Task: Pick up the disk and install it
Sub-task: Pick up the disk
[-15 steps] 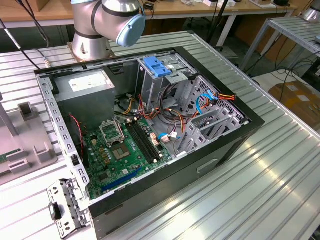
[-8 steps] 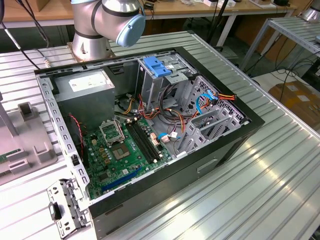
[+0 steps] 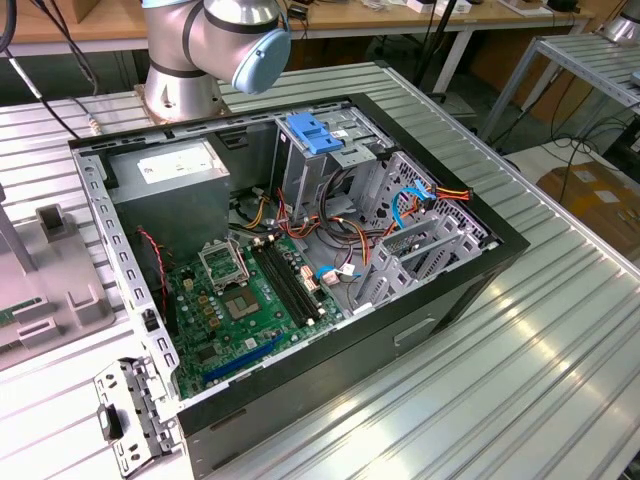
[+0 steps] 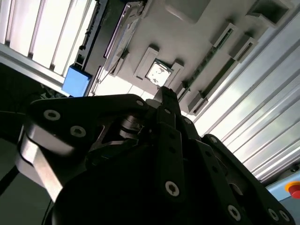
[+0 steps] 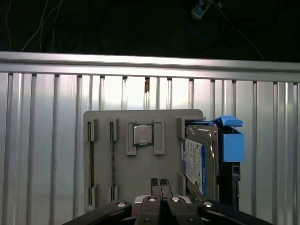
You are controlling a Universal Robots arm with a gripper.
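The work is sitting at its first step, the pick, and nothing is being carried yet. In the first wrist view the gripper [image 5: 160,183] is hovering above a grey holder tray [image 5: 103,154] lying on the ribbed aluminium bench [image 5: 47,140], and its jaws are pressed together with nothing between them. The disk [image 5: 196,161] is standing on edge in the tray's end slot, its white and blue label facing the tray's middle and its blue carrier frame [image 5: 232,146] on the outer side. A small processor chip [image 5: 142,134] is resting in a pocket between the disk and the tray's narrow slots. The gripper is lining up nearer that chip than the disk, so it is beside its target, not over it. The second wrist view is looking past the fingertips [image 4: 166,96] at the same tray, with a corner of the blue frame [image 4: 77,80] showing. In the exterior view the open computer case [image 3: 500,240] is waiting right beside the tray [image 3: 60,280], its drive cage [image 3: 420,235] unfilled. By my reckoning, a grasp here is calling for the jaws to be spread wider than the disk's thickness and centred over its upper edge, clear of the slot walls.
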